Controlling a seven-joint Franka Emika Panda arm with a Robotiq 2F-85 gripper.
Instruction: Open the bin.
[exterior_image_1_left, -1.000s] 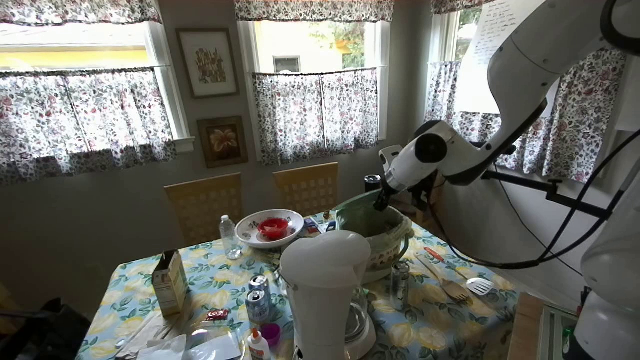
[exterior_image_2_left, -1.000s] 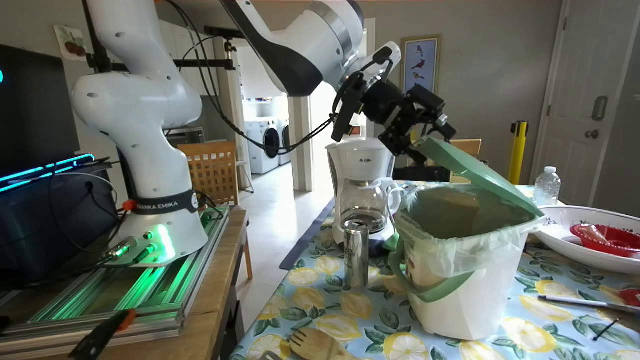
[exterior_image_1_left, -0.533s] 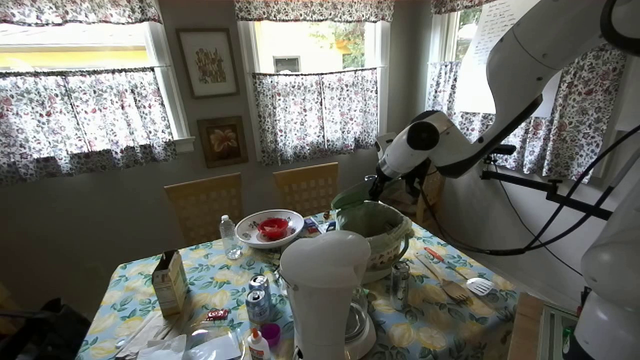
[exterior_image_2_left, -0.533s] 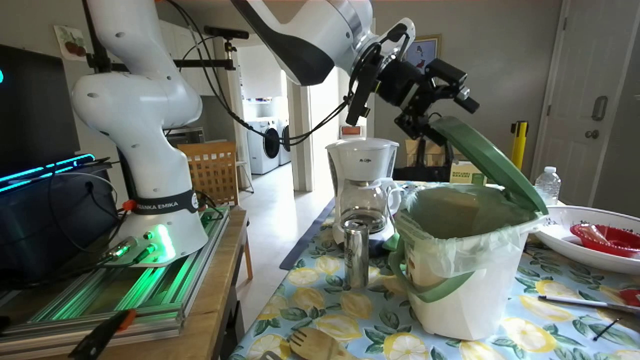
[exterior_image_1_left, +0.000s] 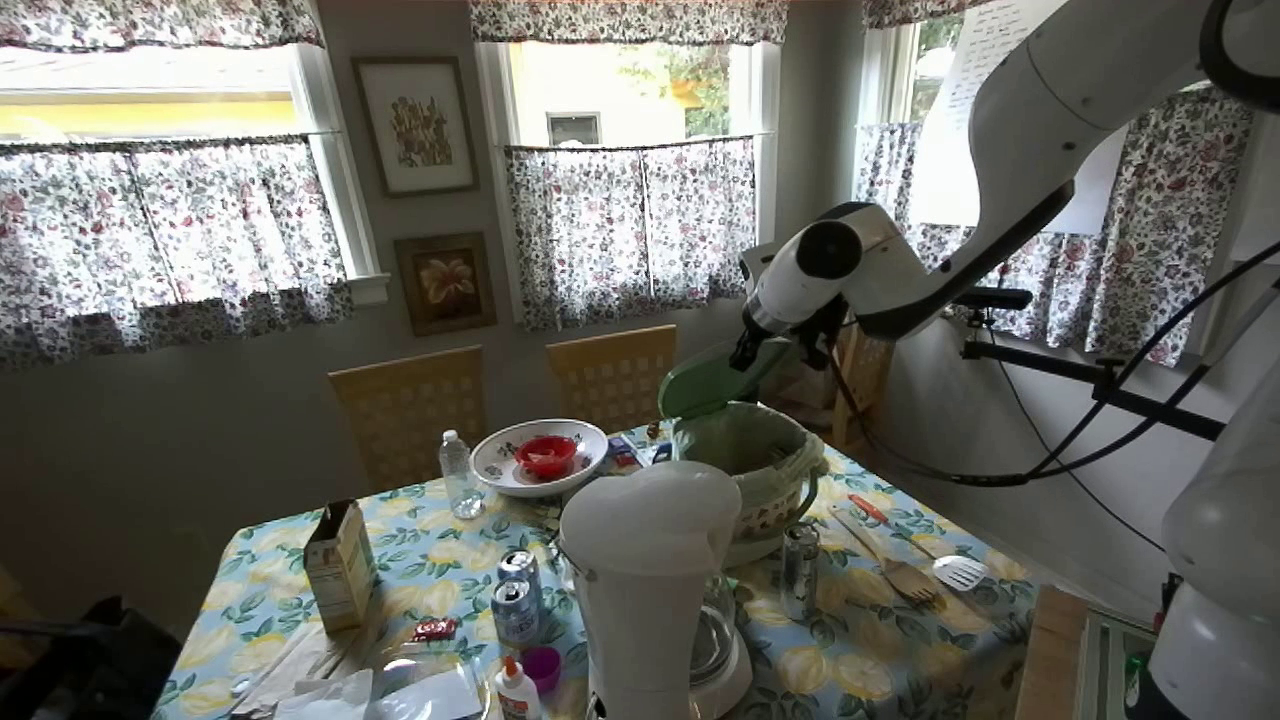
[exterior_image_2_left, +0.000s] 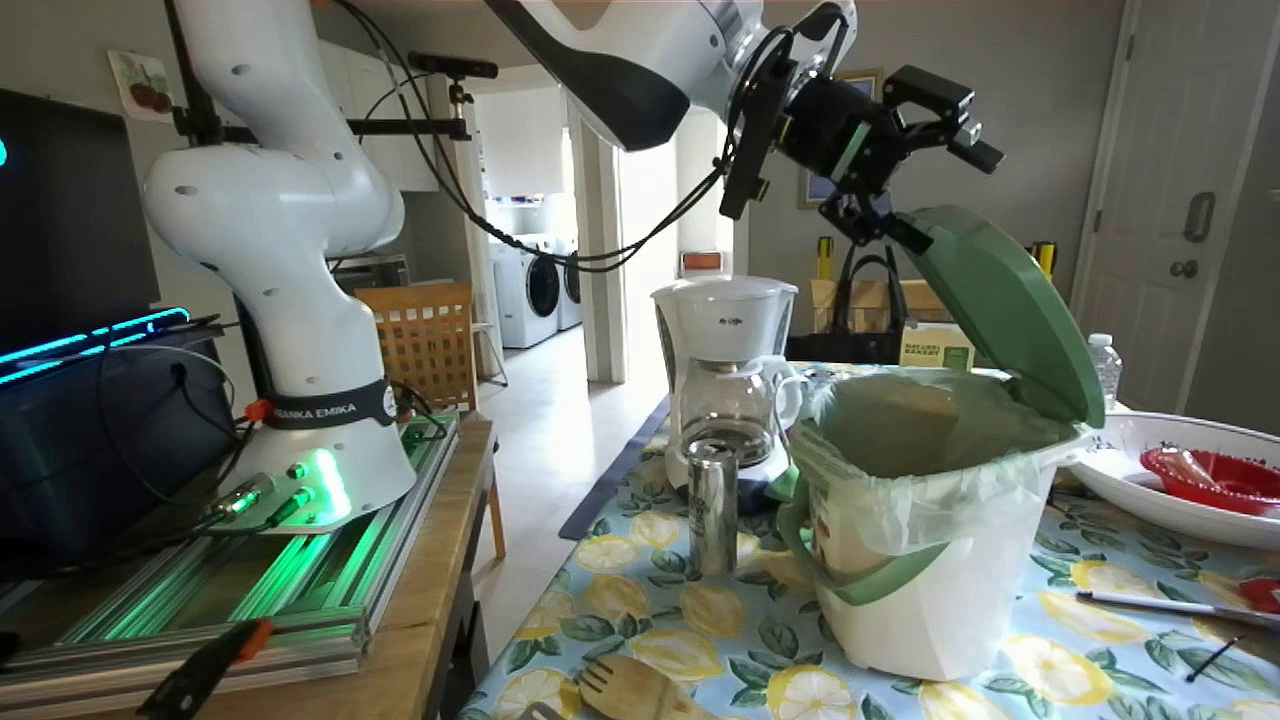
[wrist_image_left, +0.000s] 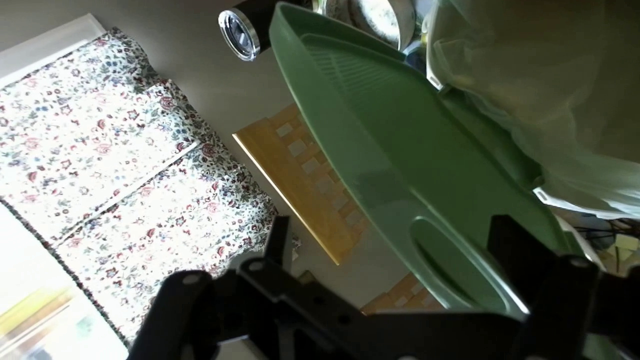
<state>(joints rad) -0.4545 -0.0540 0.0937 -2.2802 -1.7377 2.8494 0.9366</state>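
Pincer (wrist_image_left: 394, 240) jaws gape wide in the wrist view, gripping nothing, one beside the steeply raised green lid (wrist_image_left: 425, 155). In both exterior views the lined cream-white bin (exterior_image_2_left: 940, 600) stands on the table (exterior_image_2_left: 740, 630), mouth uncovered. Opening seems largely done; perhaps tipping the lid farther back, then withdrawing, remains.

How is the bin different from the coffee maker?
The bin has its green lid tilted up; the coffee maker has its white lid down. The bin has a pale bag lining it; the coffee maker holds a glass pot. Both have whitish bodies and stand on the lemon tablecloth.
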